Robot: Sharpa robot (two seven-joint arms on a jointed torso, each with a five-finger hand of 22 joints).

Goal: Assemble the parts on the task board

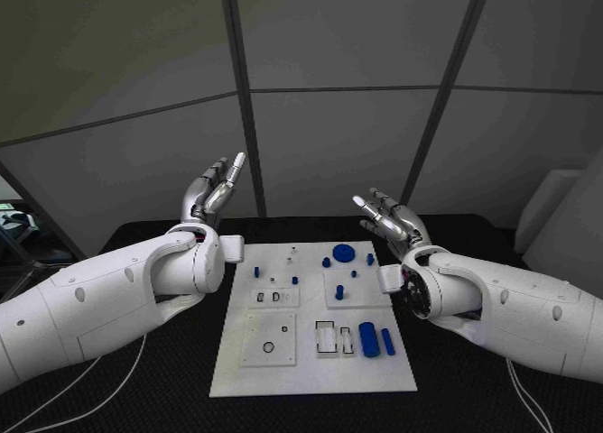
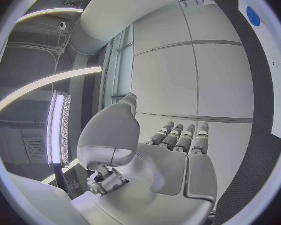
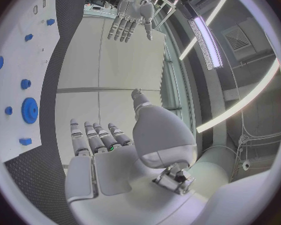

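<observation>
Head view: the silver left hand (image 1: 213, 192) is raised beside the flat white task board (image 1: 243, 374), fingers apart, holding nothing. The small blue plastic parts (image 1: 368, 338) lie on the board mid-table. The silver right hand (image 1: 389, 219) is likewise raised, spread and empty.

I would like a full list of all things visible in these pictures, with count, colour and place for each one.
task board: one, white, middle of the black table, between the two arms.
round gear-like part: one, blue, far end of the board.
long parts: two, blue, side by side at the board's near right.
small parts: several, blue, spread over the board's far half; exact count unclear.
table: one, black, under the board.
wall panels: grey, behind the table.
left hand: silver, raised above the table's far left, open, holding nothing.
right hand: silver, raised above the board's far right, open, holding nothing.
</observation>
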